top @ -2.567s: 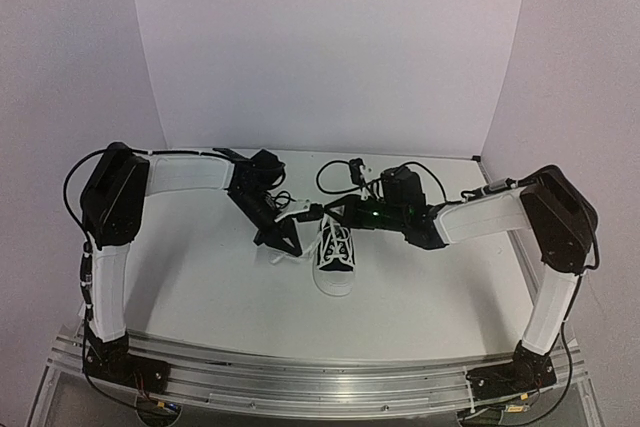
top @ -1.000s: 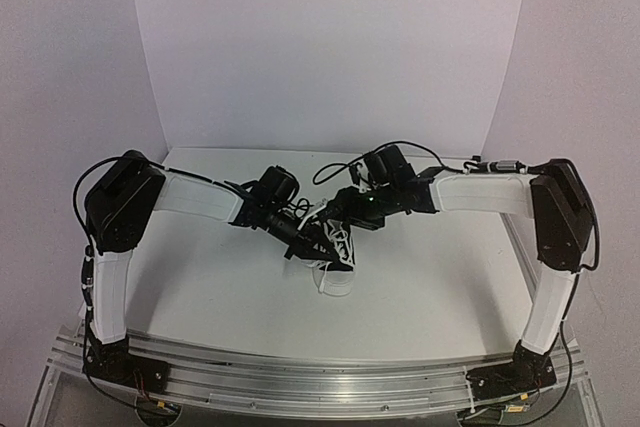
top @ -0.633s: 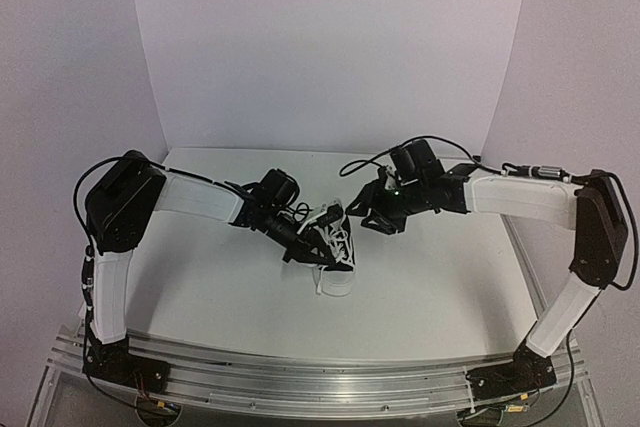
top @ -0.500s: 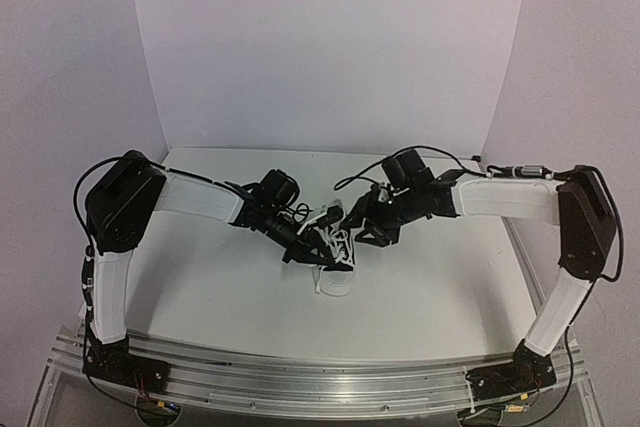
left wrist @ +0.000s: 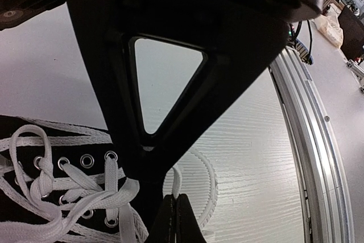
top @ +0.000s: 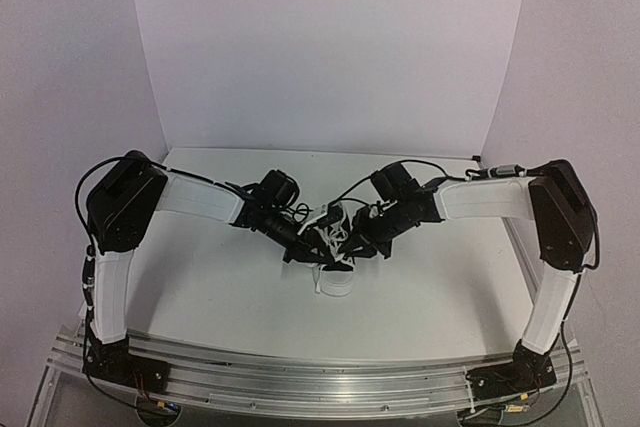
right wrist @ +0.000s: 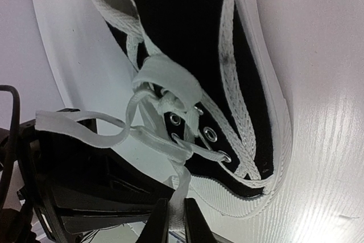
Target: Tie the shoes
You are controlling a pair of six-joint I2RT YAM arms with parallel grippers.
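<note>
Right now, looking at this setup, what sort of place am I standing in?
Probably a robotics test bench: a white table boxed in by plain white backdrop panels, a black-and-white left arm and right arm bolted to an aluminium rail, and one small black canvas sneaker between them.

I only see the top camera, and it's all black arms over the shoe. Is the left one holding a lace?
Observer: Yes. In the left wrist view, the left fingers are shut on one white lace.
Operator: What about the right one?
Observer: The right fingers pinch a lace strand that runs up to the eyelets.
Operator: Is there a bow yet?
Observer: Not a finished one. The right wrist view shows one loose loop beside the sneaker.
</note>
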